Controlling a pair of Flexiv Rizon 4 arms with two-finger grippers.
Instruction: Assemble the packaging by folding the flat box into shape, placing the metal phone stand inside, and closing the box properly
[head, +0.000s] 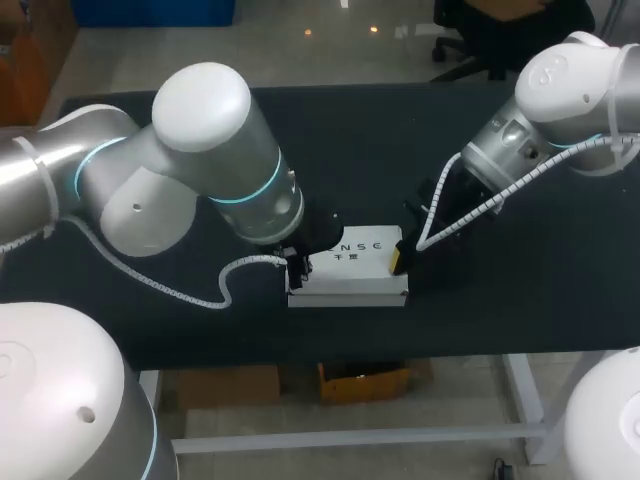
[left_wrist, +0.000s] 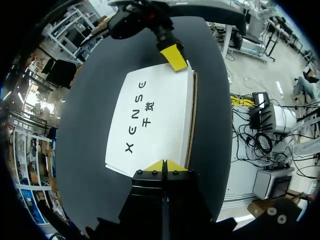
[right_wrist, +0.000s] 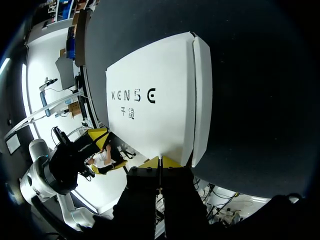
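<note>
Head view: table (head: 350, 150) carries the box (head: 352, 265) near its front edge, likely light, thin-walled and easily dented, best held at its ends, where my left gripper (head: 295, 268) and right gripper (head: 398, 260) rest, each with tips pressed together.

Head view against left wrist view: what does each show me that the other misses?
Only the head view shows how the left arm and right arm come in from opposite sides, and the front wall of the white box. Only the left wrist view shows the left claw with its yellow tips together at the box's near end, and a brown strip along one long edge. Both show the box lying printed face up on the black table, with the right claw at its other end.
</note>
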